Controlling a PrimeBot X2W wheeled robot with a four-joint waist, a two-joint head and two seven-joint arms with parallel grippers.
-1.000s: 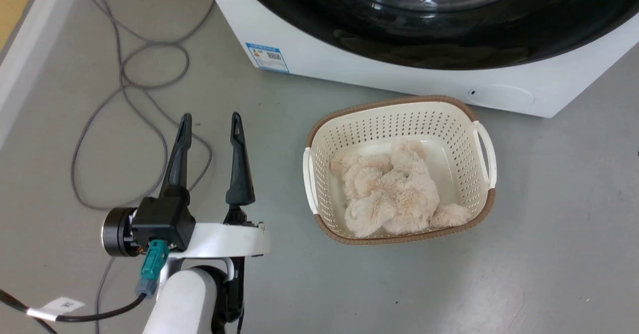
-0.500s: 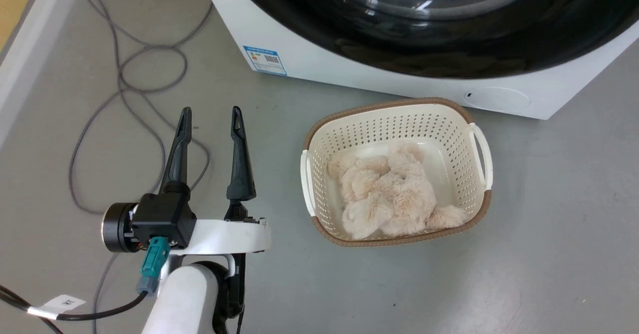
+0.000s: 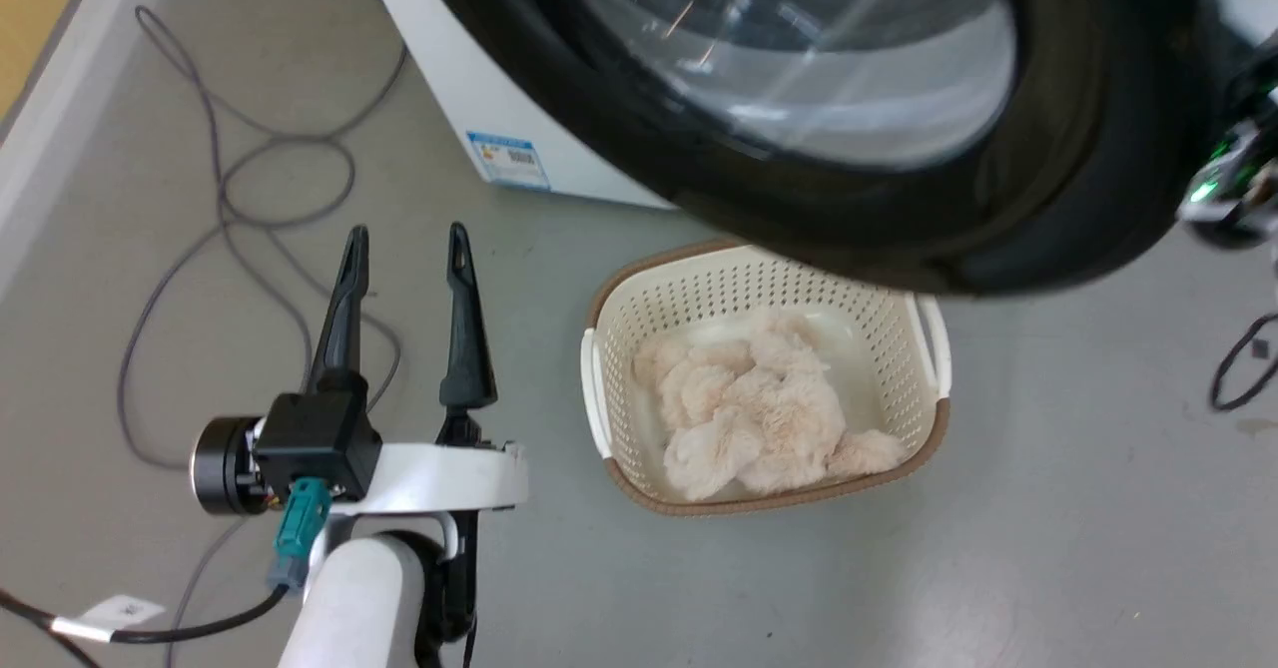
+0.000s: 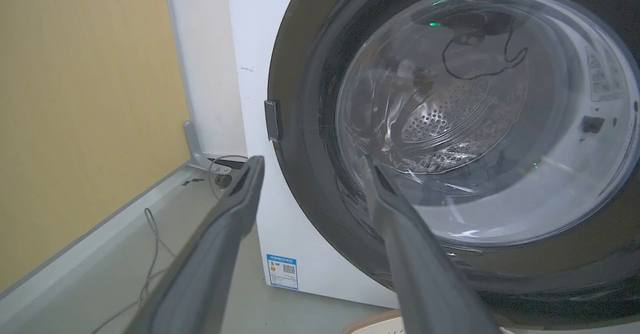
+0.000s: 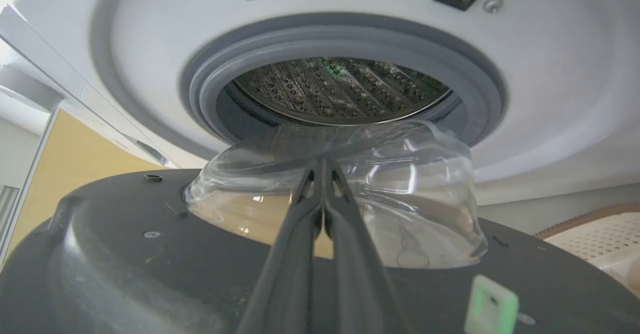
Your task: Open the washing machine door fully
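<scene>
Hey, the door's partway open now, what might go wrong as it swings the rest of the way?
The right claw is shut and lies along the inner face of the washing machine door rather than around anything, so it may slip off. The door's lower rim hangs over the basket in the head view; clearance is unclear, so it may clip it. The open left claw sits toward the hinge side, possibly in the swing path.

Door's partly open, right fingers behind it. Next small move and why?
Probably push the right gripper, shut and lying along the inside of the door, outward to swing it wider about its hinge. The door stands partly open over the basket, and the left gripper is open, away from it.
</scene>
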